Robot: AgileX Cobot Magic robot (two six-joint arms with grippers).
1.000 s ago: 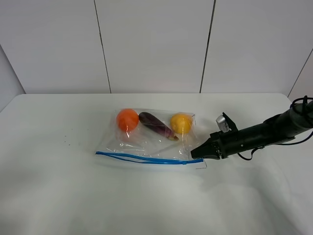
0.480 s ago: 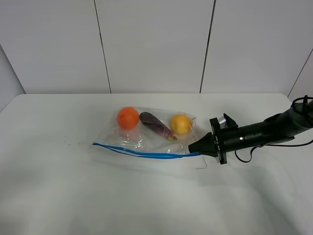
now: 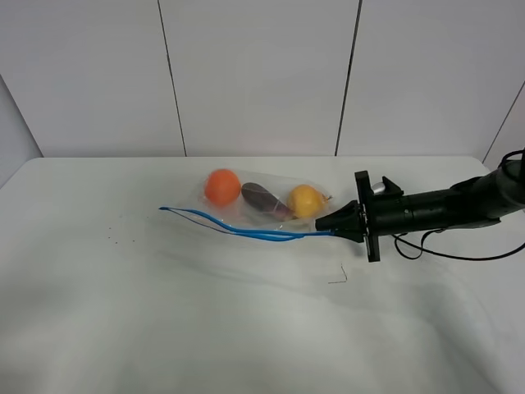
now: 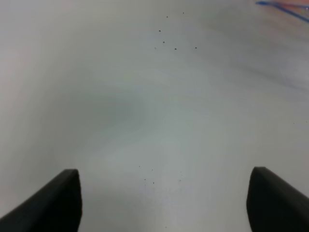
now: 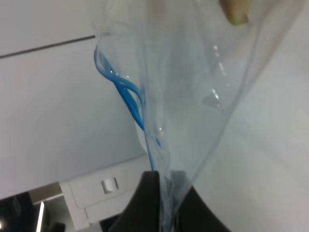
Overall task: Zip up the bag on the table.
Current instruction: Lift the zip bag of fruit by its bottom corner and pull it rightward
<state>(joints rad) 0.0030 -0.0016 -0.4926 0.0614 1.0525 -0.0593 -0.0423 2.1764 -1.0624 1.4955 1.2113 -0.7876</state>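
Note:
The clear bag (image 3: 264, 212) lies on the white table (image 3: 164, 312) with an orange (image 3: 221, 187), a purple eggplant (image 3: 262, 199) and a yellow fruit (image 3: 304, 200) inside. My right gripper (image 3: 321, 223) is shut on the right end of its blue seal strip (image 3: 246, 232) and holds that edge lifted off the table. The right wrist view shows the bag (image 5: 193, 82) and strip (image 5: 129, 96) hanging from the shut fingertips (image 5: 150, 193). My left gripper (image 4: 164, 198) is open and empty over bare table (image 4: 145, 96); it does not show in the exterior view.
White wall panels stand behind the table's far edge. A small thin mark (image 3: 338, 277) lies on the table in front of the right gripper. Dark specks (image 3: 111, 240) dot the left side. A bit of blue strip (image 4: 285, 8) shows in the left wrist view.
My right gripper closed on the strip's right end and lifted it up and back. The bag's front edge rose off the table and the bag shifted slightly toward the wall.

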